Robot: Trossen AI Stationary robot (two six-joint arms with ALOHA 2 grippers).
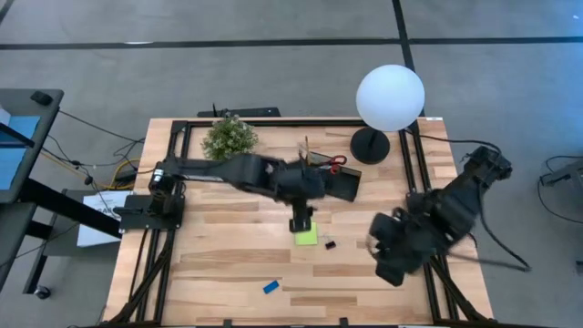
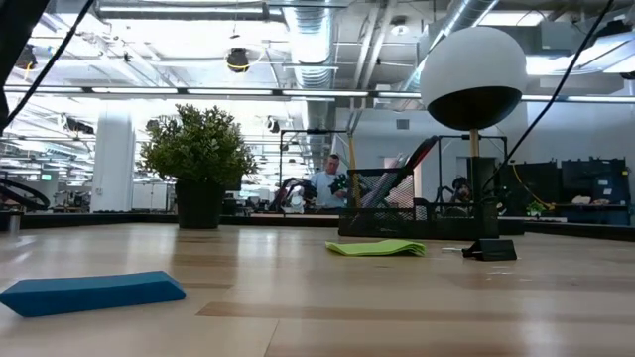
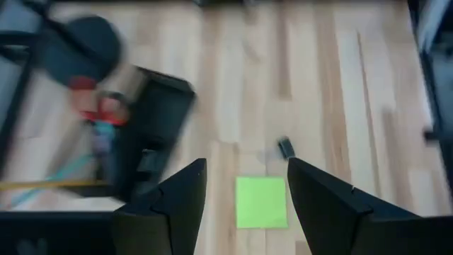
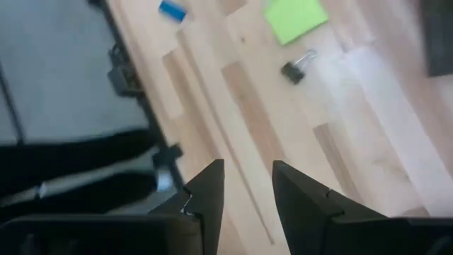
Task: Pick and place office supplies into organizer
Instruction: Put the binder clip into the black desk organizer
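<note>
Left gripper (image 3: 245, 185) hangs over the sticky-note pad (image 3: 261, 202), jaws wide and empty. The flat pad could slide away if the fingers land unevenly. Right gripper (image 4: 247, 185) waits at the table's right, jaws partly apart, holding nothing. The organizer (image 1: 330, 179), far of the pad, holds scissors (image 1: 336, 163) and pens; a clip (image 1: 329, 243) lies just right of the pad, the eraser (image 1: 271, 287) near-left.

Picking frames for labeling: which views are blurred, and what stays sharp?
Left wrist view: organizer and pens smeared, sticky-note pad fairly crisp. Right wrist view: mild smear, binder clip readable. Low view: eraser soft up close. High view: sharp.
</note>
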